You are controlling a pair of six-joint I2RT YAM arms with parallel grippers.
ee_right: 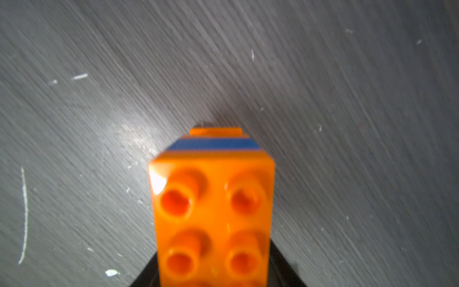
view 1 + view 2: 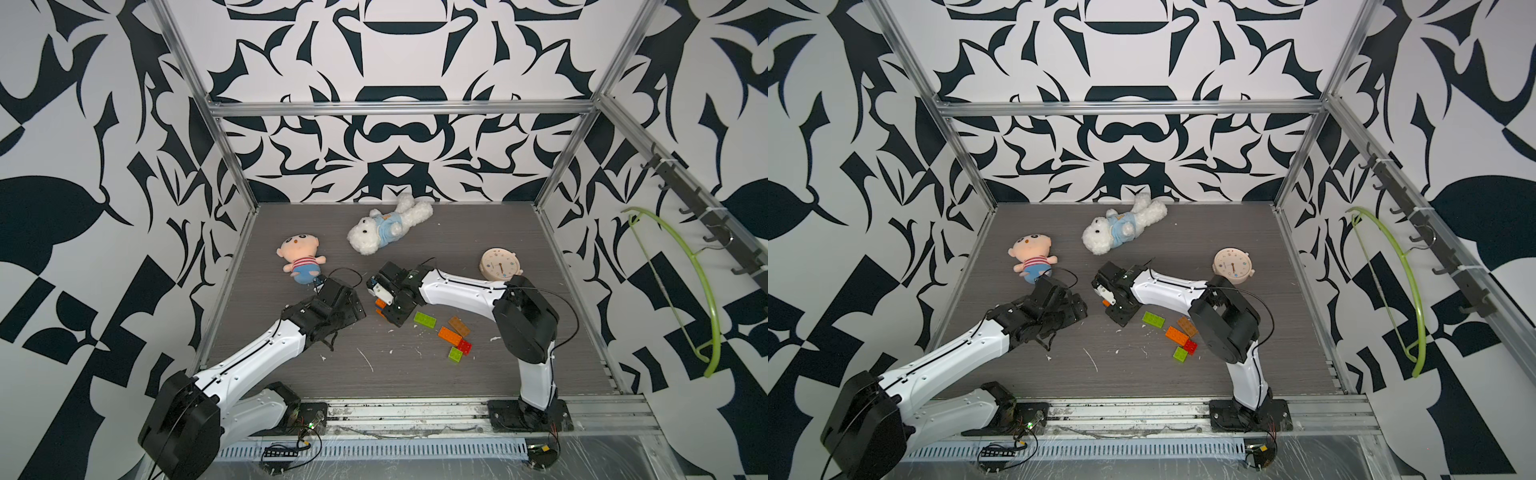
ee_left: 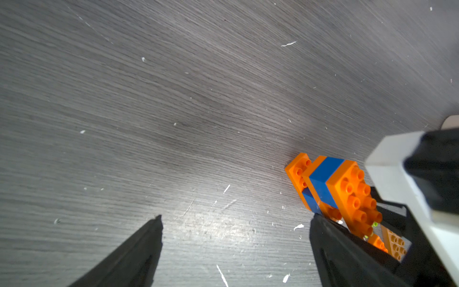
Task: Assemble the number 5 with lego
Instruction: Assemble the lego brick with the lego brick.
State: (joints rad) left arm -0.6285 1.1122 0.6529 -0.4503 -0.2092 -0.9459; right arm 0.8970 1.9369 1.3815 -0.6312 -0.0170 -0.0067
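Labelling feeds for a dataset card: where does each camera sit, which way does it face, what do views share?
Top views: stereo pair high at the front, looking down at the table; both arms show.
Left wrist: on the left arm, looking past the open left gripper at the orange-and-blue lego stack.
Right wrist: on the right arm, close over that stack; right gripper barely shows.
Shared: both wrist views see the stack.
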